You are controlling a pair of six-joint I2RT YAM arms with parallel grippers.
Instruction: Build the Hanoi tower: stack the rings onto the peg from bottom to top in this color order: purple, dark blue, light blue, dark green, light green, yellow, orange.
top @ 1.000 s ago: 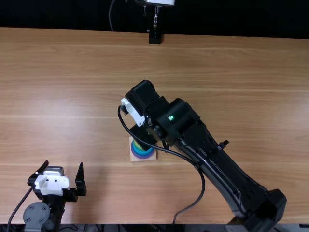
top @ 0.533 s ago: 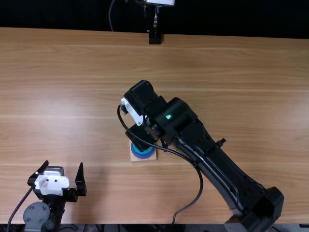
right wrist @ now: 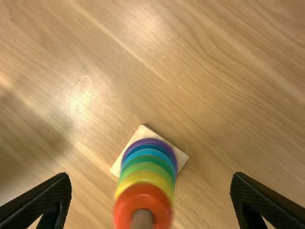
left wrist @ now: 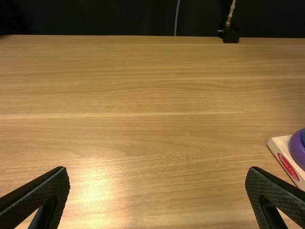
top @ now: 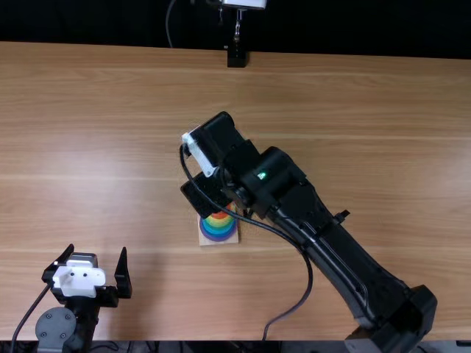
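Observation:
In the top view, my right gripper hangs just behind and over the ring stack, partly covering it. The right wrist view has my right gripper wide open around the stack, touching nothing. From the bottom, purple, dark blue, light blue, dark green, light green, yellow and orange rings sit on the peg, whose tip pokes through the orange one. A square wooden base lies under them. My left gripper stands open at the near left, fingers apart in the left wrist view too.
The wooden table extends around the stack. A cable loops from the right arm beside the base. At the table's far edge stands a small black mount. Part of the purple ring appears in the left wrist view.
My right gripper has shifted slightly toward the far left of the table, bringing the yellow and orange rings into view in the top view. The left arm has stayed still.

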